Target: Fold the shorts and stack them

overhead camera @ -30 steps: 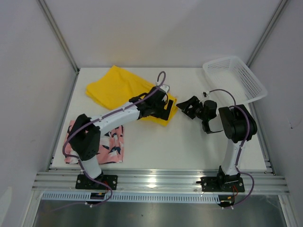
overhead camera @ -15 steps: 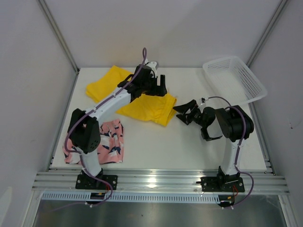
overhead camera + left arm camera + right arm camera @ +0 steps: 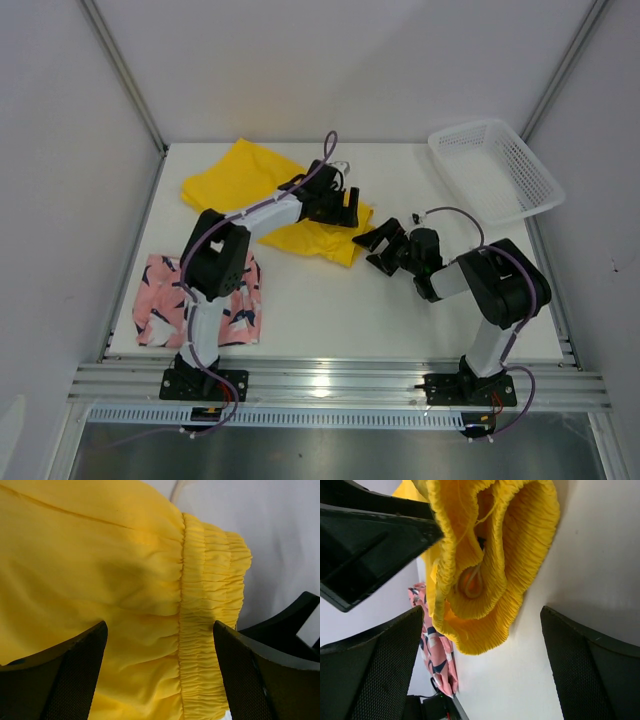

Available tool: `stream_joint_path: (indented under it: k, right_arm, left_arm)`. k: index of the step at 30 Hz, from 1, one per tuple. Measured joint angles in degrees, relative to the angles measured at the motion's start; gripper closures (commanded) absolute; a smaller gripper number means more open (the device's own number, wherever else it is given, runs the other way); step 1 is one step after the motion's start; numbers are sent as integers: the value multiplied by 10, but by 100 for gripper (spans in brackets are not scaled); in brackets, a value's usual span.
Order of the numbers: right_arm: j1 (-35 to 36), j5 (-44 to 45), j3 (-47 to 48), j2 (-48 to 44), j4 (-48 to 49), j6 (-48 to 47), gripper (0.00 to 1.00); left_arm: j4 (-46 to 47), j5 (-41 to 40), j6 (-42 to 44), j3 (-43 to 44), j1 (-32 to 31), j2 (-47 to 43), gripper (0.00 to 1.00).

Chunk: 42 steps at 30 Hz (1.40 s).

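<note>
Right beneath the left claw (image 3: 345,208) lie the yellow shorts (image 3: 250,190), flat on the table (image 3: 330,310). Their gathered waistband (image 3: 200,605) sits between its fingers, which are spread wide with nothing pinched. Facing it from the other side is the right claw (image 3: 368,250), also fully spread and empty. The open mouth of that waistband is just ahead of its tips.

Progress looks like about half. The pink leaf-print shorts (image 3: 200,305) sit well behind the left claw, down by that arm's base, and they look already folded into a compact rectangle. The yellow pair looks folded in half lengthwise, and nothing is stacked yet. By my reckoning, what remains is a fold of the yellow pair and then one pair placed on the other.

The yellow pair's long axis runs diagonally. The waist end points toward the right claw, and the leg end trails away beyond the left claw toward the far left corner.
</note>
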Motion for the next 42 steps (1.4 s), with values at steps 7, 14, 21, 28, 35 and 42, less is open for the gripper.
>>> stream_joint_path:
  k: [7, 14, 21, 28, 35, 42]
  right_arm:
    - [14, 38, 1, -41, -78, 1, 1]
    - [37, 47, 33, -22, -99, 20, 0]
    - [44, 50, 61, 4, -97, 36, 0]
    - [54, 75, 75, 5, -118, 45, 0]
    - [52, 74, 75, 32, -71, 56, 14]
    - [39, 54, 80, 96, 22, 87, 37]
  left_arm:
    - [-2, -2, 5, 26, -17, 49, 14]
    - [24, 3, -4, 8, -16, 55, 14]
    - [61, 29, -23, -7, 1, 55, 14]
    - [88, 38, -37, -19, 7, 55, 14]
    - [127, 40, -51, -38, 9, 52, 14]
    - [171, 60, -70, -68, 11, 43, 14]
